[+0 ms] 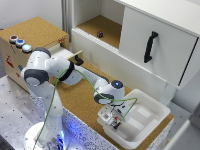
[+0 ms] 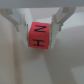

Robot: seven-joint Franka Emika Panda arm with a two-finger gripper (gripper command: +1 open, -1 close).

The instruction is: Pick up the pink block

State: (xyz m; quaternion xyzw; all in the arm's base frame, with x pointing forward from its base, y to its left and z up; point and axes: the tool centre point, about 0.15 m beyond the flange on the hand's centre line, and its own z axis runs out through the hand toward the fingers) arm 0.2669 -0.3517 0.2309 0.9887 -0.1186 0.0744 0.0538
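The gripper (image 1: 115, 120) hangs over the white tub (image 1: 152, 107) that sits at the end of the cork-topped desk (image 1: 75, 95) toward the exterior view's right, and the wrist view shows its two fingers (image 2: 20, 22) closed on the pink block (image 2: 38, 35), one pressing each side. The block is a reddish-pink cube with dark letter-like marks on the face turned to the wrist camera, contrary to a plain one; it is held between the fingertips with the pale inside of the tub behind it, though whether it touches the tub floor cannot be told. In the exterior view the block itself shows only as a small red patch between the fingers. A small dark cube (image 1: 100, 34) lies well apart on the cork shelf (image 1: 107, 25) inside the white cabinet, and a black handle (image 1: 150, 46) stands on the cabinet door. A wooden box (image 1: 30, 35) with coloured buttons sits at the desk's far corner on the exterior view's left.
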